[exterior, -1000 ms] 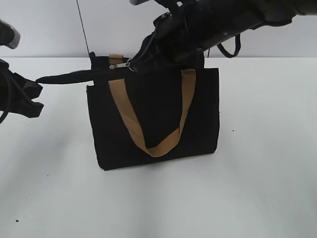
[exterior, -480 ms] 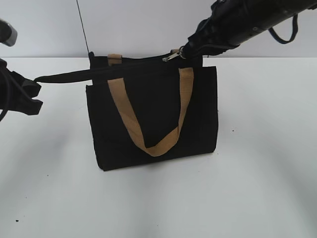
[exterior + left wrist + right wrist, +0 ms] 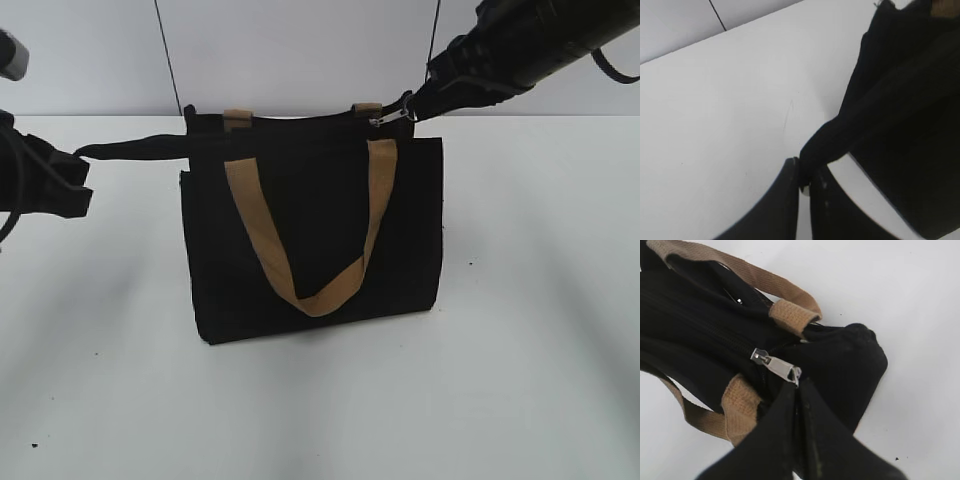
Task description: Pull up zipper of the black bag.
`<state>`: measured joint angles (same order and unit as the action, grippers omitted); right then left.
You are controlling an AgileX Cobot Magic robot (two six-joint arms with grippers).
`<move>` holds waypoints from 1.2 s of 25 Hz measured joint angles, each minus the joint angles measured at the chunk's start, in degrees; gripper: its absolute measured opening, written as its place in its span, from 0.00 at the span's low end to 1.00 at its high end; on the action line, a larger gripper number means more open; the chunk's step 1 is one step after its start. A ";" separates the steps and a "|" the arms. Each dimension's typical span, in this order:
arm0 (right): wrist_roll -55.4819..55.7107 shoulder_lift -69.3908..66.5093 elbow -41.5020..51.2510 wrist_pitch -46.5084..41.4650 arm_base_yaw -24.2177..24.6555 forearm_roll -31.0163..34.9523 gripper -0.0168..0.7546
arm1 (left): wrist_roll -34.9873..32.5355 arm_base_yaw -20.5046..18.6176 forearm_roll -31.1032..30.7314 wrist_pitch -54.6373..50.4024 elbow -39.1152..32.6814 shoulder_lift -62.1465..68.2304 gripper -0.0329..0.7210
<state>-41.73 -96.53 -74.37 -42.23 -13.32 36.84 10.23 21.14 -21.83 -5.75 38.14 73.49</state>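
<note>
The black bag [image 3: 310, 235] stands upright on the white table, its tan handle hanging down its front. The zipper runs along its top edge, and the silver pull [image 3: 392, 116] sits near the right end. My right gripper [image 3: 412, 106] is shut on the pull [image 3: 777, 367], shown clearly in the right wrist view with the fingertips [image 3: 799, 382] pinching its end. My left gripper [image 3: 75, 165] is shut on a black fabric tab [image 3: 135, 150] that stretches out from the bag's top left corner. The left wrist view shows the fingertips [image 3: 805, 172] clamped on that tab [image 3: 832, 137].
The white table [image 3: 320, 400] spreads around the bag. A pale wall stands behind it. Thin dark cables [image 3: 168, 55] hang down at the back.
My right gripper has drawn the zipper pull along the bag's top from near the left handle to the right end. The left gripper has kept hold of the tab.
</note>
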 joint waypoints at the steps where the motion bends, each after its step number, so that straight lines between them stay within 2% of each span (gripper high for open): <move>1: 0.03 0.00 0.00 0.00 -0.36 0.06 0.00 | 0.00 0.00 1.18 0.00 0.00 0.00 0.08; 4: -0.02 0.01 0.00 0.36 -2.02 1.69 0.03 | 0.00 -0.09 6.84 -0.11 0.00 0.00 0.08; 6: -0.21 0.12 0.00 0.42 -3.59 2.96 0.12 | 0.00 -0.09 9.78 -0.11 0.00 -0.05 0.13; 7: -0.21 0.19 0.00 0.13 -4.35 3.84 0.20 | 0.00 0.07 11.43 -0.11 0.00 -0.10 0.20; 11: 0.34 0.69 0.00 -3.07 -5.12 5.96 0.60 | 0.06 1.72 16.01 -1.10 0.00 -1.90 0.64; 12: 1.06 1.07 0.00 -3.89 -5.14 5.96 0.68 | 0.06 2.01 16.79 -2.05 0.00 -2.52 0.71; 14: 3.50 2.02 0.00 -6.10 -5.14 5.84 0.76 | 0.06 2.46 18.54 -5.59 0.14 -4.31 0.77; 25: 14.13 8.70 -0.07 -22.69 -5.14 -4.82 0.80 | 0.00 2.63 20.19 -32.23 0.53 -22.67 0.77; 30: 17.23 14.00 2.80 -25.19 -5.14 -8.61 0.80 | -0.16 2.70 20.13 -43.22 0.60 -34.49 0.77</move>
<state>-24.50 -82.53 -71.57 -67.41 -18.45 28.23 10.07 23.84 -1.71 -48.97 38.75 39.00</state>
